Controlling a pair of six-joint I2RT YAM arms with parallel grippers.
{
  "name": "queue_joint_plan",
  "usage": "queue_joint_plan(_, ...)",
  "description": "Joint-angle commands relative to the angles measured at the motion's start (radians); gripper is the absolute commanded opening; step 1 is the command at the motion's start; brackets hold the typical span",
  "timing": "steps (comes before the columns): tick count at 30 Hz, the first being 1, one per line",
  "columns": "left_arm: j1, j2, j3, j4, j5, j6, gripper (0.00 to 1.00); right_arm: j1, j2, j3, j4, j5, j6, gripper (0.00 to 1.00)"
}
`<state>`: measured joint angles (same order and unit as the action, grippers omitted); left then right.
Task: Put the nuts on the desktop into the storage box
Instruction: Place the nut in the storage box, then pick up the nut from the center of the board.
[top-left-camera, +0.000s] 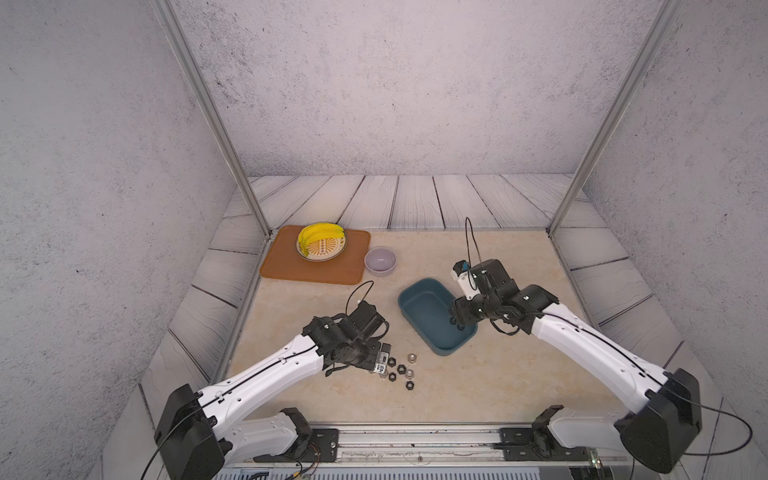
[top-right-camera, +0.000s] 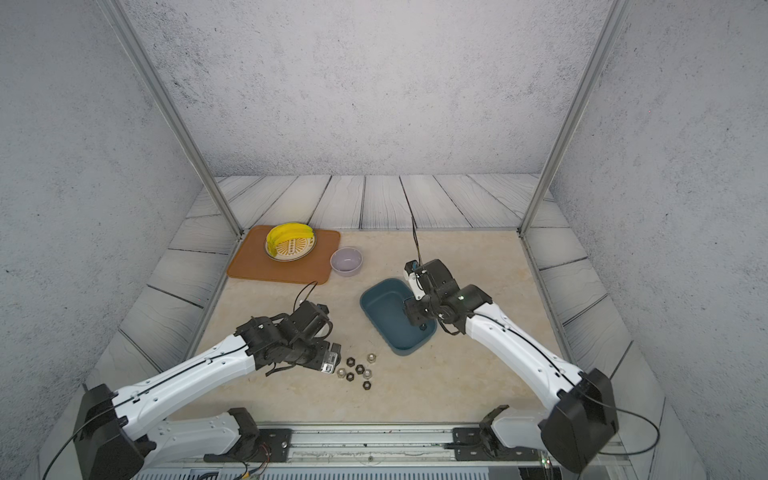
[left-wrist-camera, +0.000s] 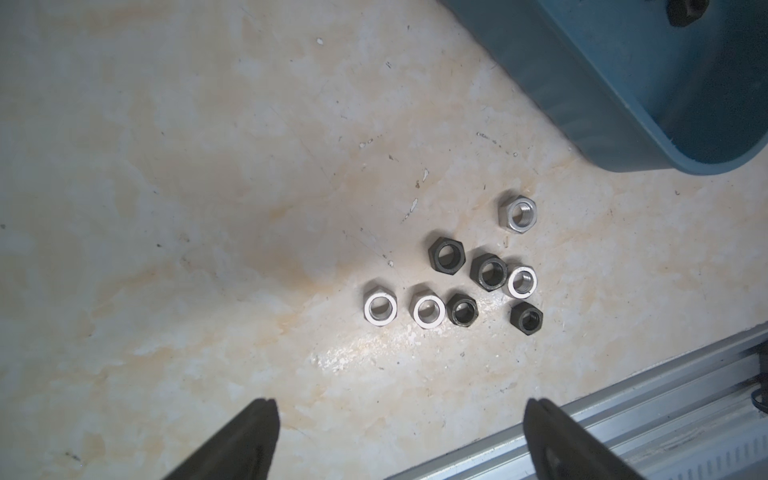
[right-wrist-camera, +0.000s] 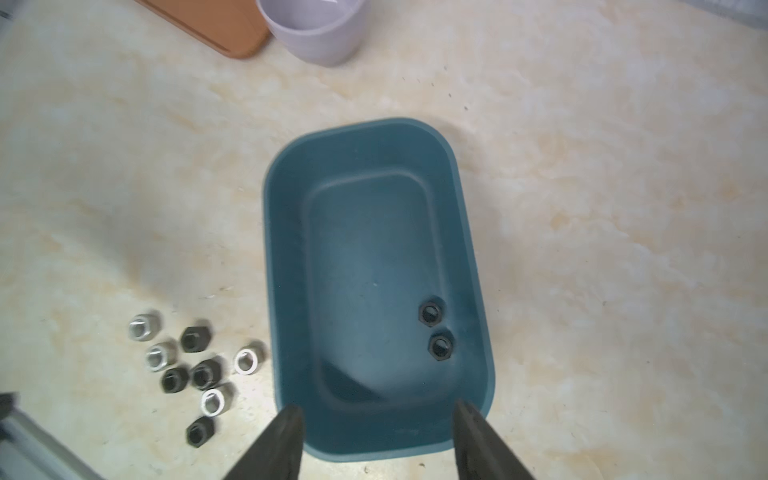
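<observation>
From my station, both grippers read clearly. The left gripper (left-wrist-camera: 401, 405) has its jaws spread as wide as they go, with nothing between them. It hangs low over the desktop (top-left-camera: 498, 374), just at 9 o'clock of the loose nuts in both top views.

Eight loose nuts (left-wrist-camera: 490, 272) lie there in a tight cluster, four silver and four black, all flat with their holes up. The cluster sits at about 7 o'clock from the storage box (right-wrist-camera: 286, 249), near it but not touching.

The right gripper (right-wrist-camera: 379, 409) is over the near end of the box, jaws partly apart and holding nothing. Two black nuts (right-wrist-camera: 430, 312) rest on the box floor close together, toward its 5 o'clock corner in a top view.

A lavender bowl (top-left-camera: 380, 261) stands at 11 o'clock from the box. At the bowl's 9 o'clock is an orange mat (top-left-camera: 286, 266) carrying a patterned plate (top-left-camera: 332, 253) of bananas (top-left-camera: 318, 235).
</observation>
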<state>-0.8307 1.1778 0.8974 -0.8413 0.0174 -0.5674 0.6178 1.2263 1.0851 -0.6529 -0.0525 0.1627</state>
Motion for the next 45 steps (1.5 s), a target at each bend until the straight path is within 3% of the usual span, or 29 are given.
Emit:
queue_joint_plan(1,0.011,0.031,0.025,0.009,0.031,0.023,0.98,0.016,-0.115,-0.065,0.049,-0.086,0.002,0.72)
queue_joint_plan(2,0.011,0.042,0.027,0.007,0.039,0.026,0.98,0.019,-0.148,-0.084,0.063,-0.103,0.007,0.75)
queue_joint_plan(4,0.011,0.068,0.037,-0.001,0.054,0.034,1.0,0.023,-0.199,-0.111,0.064,-0.13,0.028,0.99)
queue_joint_plan(11,0.012,0.166,0.053,-0.014,0.056,0.049,0.95,0.031,-0.239,-0.109,-0.074,-0.192,0.058,0.99)
queue_joint_plan(17,0.013,0.245,0.062,-0.013,0.021,0.018,0.82,0.047,-0.257,-0.134,-0.104,-0.259,0.066,0.99)
queue_joint_plan(29,0.033,0.384,0.039,0.065,0.039,-0.023,0.59,0.065,-0.248,-0.129,-0.105,-0.271,0.061,0.99)
queue_joint_plan(45,0.067,0.421,-0.013,0.118,0.059,-0.032,0.47,0.074,-0.228,-0.119,-0.11,-0.275,0.051,0.99)
